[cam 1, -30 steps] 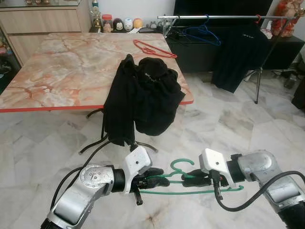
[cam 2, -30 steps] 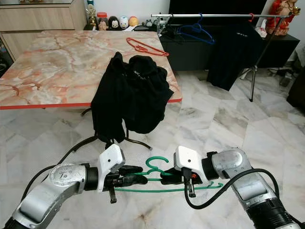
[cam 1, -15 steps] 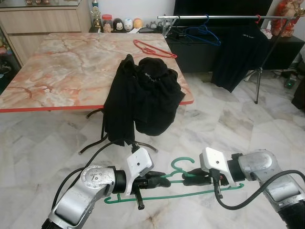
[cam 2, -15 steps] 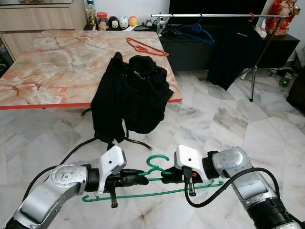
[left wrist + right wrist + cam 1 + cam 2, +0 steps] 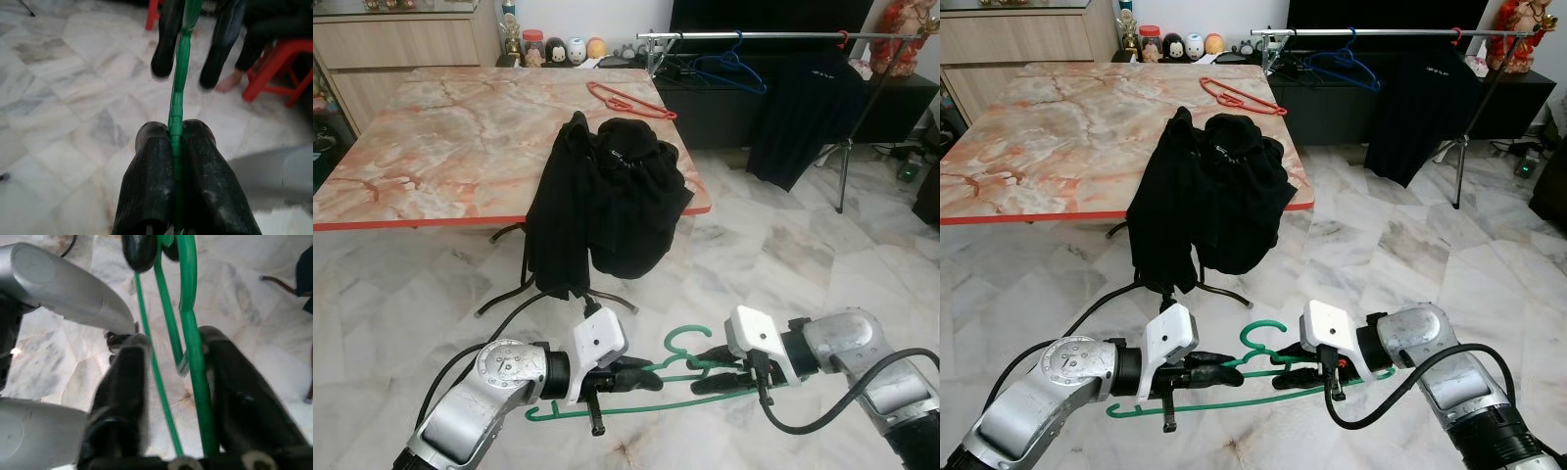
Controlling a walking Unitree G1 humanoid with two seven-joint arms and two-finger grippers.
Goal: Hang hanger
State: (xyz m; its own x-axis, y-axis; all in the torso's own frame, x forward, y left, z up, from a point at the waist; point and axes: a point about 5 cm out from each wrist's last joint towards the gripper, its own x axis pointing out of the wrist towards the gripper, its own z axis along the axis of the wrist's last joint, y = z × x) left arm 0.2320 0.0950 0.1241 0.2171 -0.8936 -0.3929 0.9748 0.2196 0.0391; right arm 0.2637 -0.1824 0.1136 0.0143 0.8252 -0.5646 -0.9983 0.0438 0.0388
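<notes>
Even, bright indoor light; head views sharp, wrist views softly blurred.

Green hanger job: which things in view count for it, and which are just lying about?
For the job: green hanger, left gripper shut on it, right gripper open around it, clothes rail.

Lying about: black clothes, marble table, red hanger, blue hanger.
</notes>
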